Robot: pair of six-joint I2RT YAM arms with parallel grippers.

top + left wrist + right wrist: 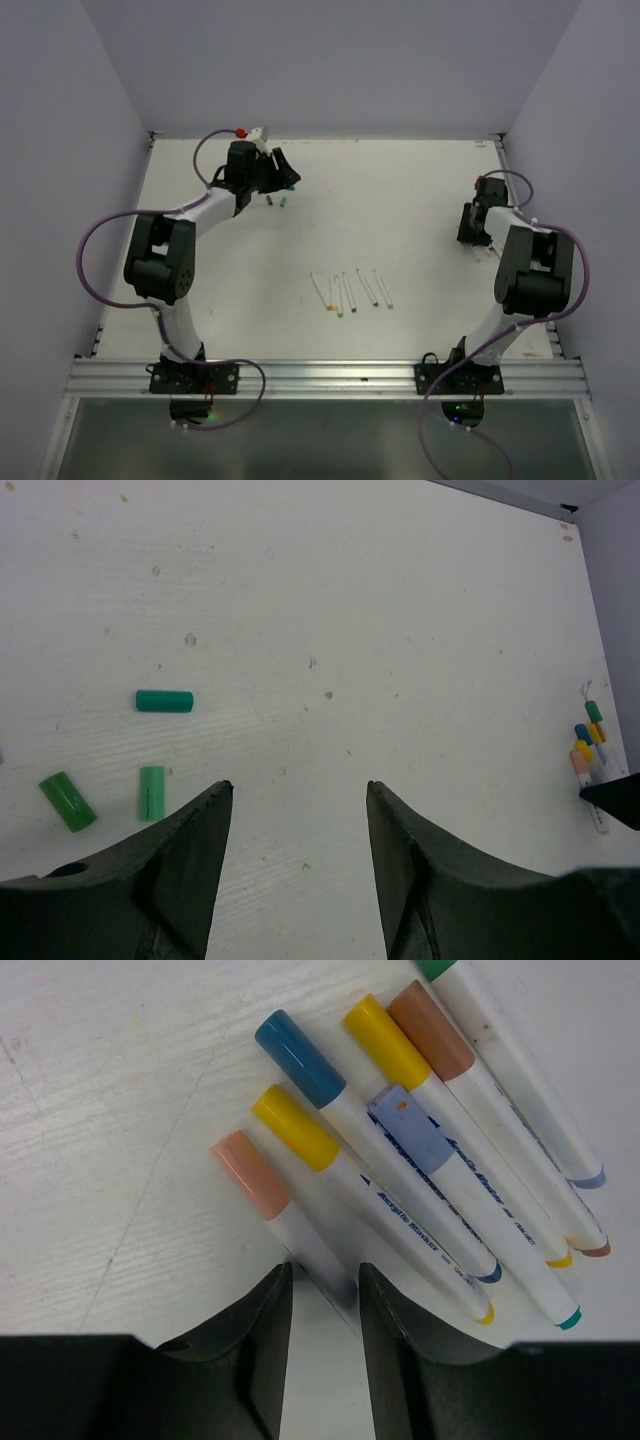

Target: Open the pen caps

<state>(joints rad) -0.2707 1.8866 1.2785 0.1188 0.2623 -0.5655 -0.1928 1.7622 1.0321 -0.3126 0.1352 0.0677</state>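
white table (400, 200), lavender walls (70, 120), metal rail (330, 378) in front

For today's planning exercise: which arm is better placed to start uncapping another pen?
Right. The right claw straddles the peach-capped pen; the left claw hangs open beside already-loose green caps.

Lab test cell: plain lavender walls (70, 120) enclose white table (400, 200), aluminium rail (330, 378) mounting arms.

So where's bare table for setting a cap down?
Free: the far middle of the white table, between the three green plastic caps beside the left claw and the colour-capped white markers bundled at the right claw; also the strip nearer than the central row of slim white pens. Crowded: those two clusters.
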